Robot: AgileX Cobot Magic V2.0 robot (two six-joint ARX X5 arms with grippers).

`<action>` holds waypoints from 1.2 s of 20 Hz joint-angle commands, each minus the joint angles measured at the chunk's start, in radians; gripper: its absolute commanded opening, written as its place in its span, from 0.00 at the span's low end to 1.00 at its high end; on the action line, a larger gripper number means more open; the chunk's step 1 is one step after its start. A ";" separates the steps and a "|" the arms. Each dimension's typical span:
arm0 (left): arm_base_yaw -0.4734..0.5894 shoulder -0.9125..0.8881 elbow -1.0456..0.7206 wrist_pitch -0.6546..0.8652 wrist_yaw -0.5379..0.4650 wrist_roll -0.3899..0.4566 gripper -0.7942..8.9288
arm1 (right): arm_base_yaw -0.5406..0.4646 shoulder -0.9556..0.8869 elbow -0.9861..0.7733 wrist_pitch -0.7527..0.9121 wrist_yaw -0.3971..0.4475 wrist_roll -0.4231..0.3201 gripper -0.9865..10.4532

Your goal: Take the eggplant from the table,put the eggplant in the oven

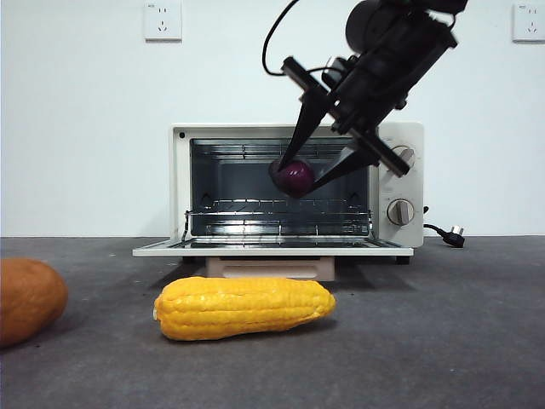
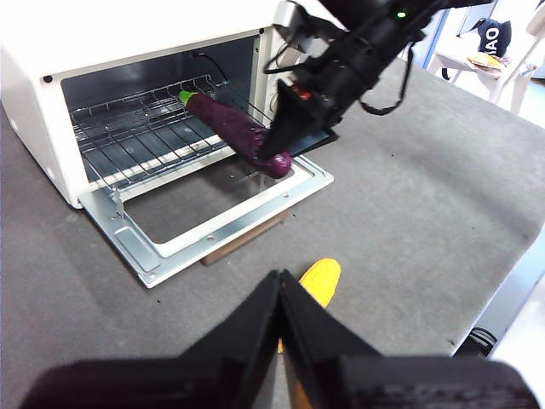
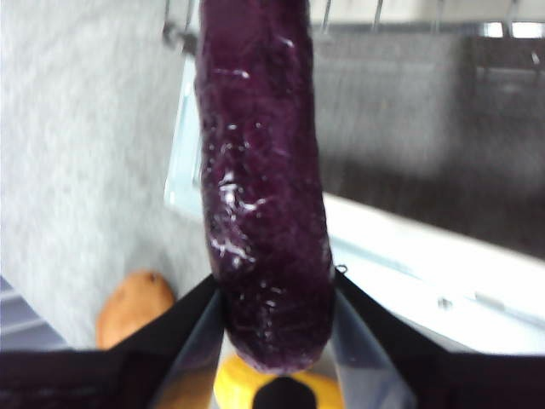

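now the right gripper [image 1: 317, 170], reaching in from above, has its two black jaws pinching the rounded end of the glossy dark purple eggplant [image 2: 237, 129]. the eggplant points into the small cream-white toaster oven [image 1: 409, 170], its green stem end over the wire rack [image 2: 145, 132] and its held end above the lowered glass door [image 2: 213, 217]. the left gripper [image 2: 281, 294] hangs over the dark grey speckled table [image 1: 443, 324] with its jaws pressed together, near the yellow corn cob [image 1: 243, 307]. an orange-brown rounded vegetable [image 1: 25, 298] sits well apart from the oven.

right gripper [image 1: 305, 177] clamped, reaching down, left gripper [image 2: 281, 294] closed
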 commanded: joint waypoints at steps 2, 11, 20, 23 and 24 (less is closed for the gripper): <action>-0.015 -0.001 -0.006 0.001 0.003 -0.010 0.08 | -0.013 0.049 0.014 0.088 -0.001 0.111 0.08; -0.019 -0.001 -0.006 0.001 0.003 -0.010 0.08 | -0.019 0.072 0.014 0.267 0.250 0.294 0.08; -0.019 -0.001 -0.006 0.000 0.003 -0.010 0.08 | -0.018 0.072 0.014 0.337 0.424 0.327 0.14; -0.019 -0.001 -0.006 -0.002 0.003 -0.010 0.08 | -0.018 0.073 0.014 0.349 0.444 0.335 0.26; -0.019 -0.001 -0.006 -0.003 0.003 -0.010 0.08 | -0.018 0.073 0.014 0.349 0.449 0.335 0.26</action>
